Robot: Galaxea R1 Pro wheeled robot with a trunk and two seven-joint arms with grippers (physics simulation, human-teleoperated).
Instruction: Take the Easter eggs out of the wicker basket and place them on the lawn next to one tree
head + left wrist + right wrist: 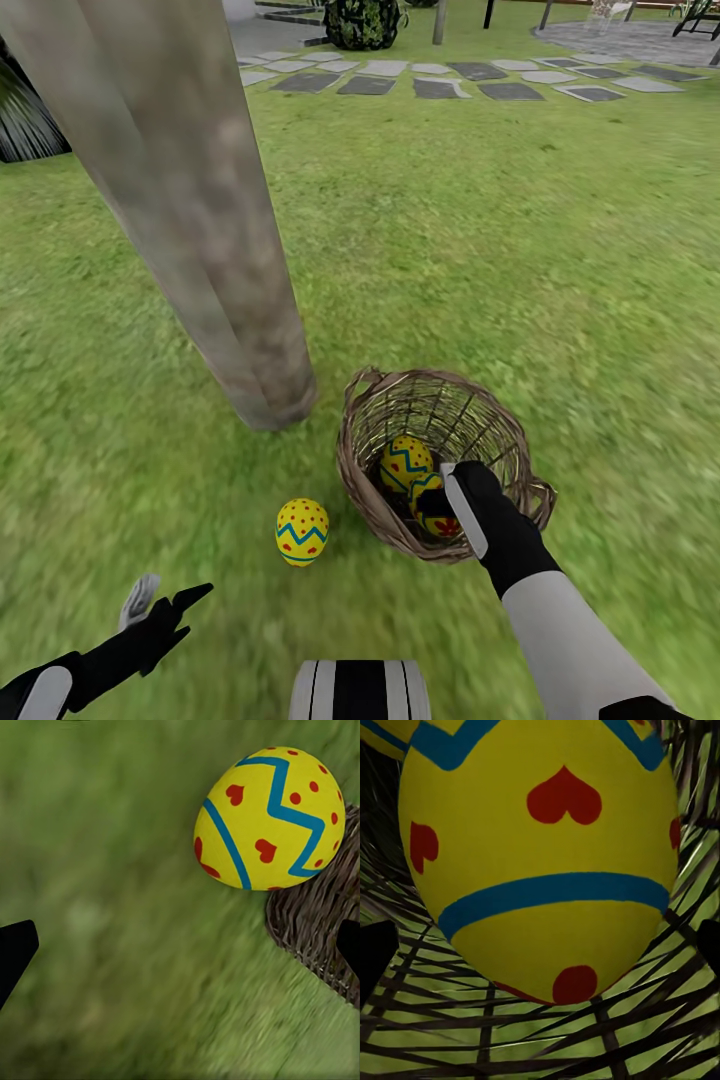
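Two yellow Easter eggs lie inside the wicker basket [520,470] on the lawn [480,250]: one egg [405,460] further in, the other egg [436,508] right at my right gripper [448,497]. The right gripper reaches into the basket, and in its wrist view this egg [540,855] looms close ahead of the open gripper [540,949], with the fingertips [375,954] wide apart. A third egg [302,532] rests on the grass to the left of the basket, on the near side of the tree trunk [200,220]. My left gripper [165,603] hovers open near it, and its wrist view shows that egg [270,817] beside the basket wall [315,922].
Grey paving stones [480,85] cross the far lawn, with a dark bush [362,22] behind them. A dark plant [25,125] stands at the far left. Open grass stretches to the right of the basket.
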